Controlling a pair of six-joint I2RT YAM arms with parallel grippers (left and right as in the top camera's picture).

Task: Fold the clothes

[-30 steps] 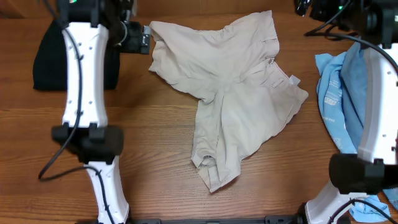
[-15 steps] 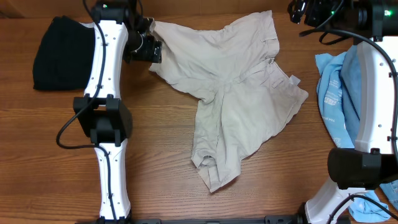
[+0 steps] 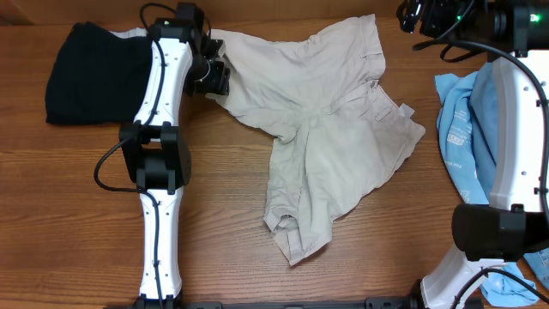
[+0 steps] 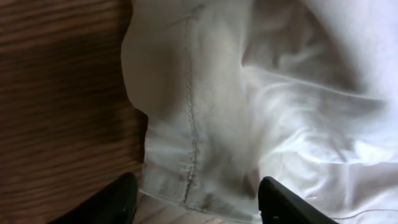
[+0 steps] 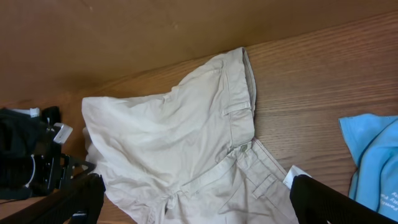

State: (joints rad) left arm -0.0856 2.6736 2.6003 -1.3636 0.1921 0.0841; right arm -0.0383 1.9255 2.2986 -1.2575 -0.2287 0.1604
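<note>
Wooden table point(image 3: 223, 215), inspected from the near edge outward.

1. The shorts point(image 3: 330, 146) lie unfolded and creased at the centre of the table. One leg runs toward the near edge, and its hem is rumpled and partly turned under. The other leg spreads to the far left. The waistband point(image 5: 249, 93), with a belt loop showing, lies at the far right of the garment.

2. Blue garments point(image 3: 467, 142) are heaped at the right edge of the table, near the shorts but not touching them. They are partly hidden by the right arm.

3. A black garment point(image 3: 81, 73) lies at the far left, just beside the left arm.

4. The left gripper point(image 3: 216, 77) sits low at the far-left leg of the shorts. In the left wrist view its fingers point(image 4: 118, 199) stand partway apart on either side of the stitched hem, with cloth lying between them. No pinch on the cloth is visible.

5. The right gripper point(image 5: 196, 186) is at the far right, well apart from the shorts. Its jaws are spread wide and hold nothing.
</note>
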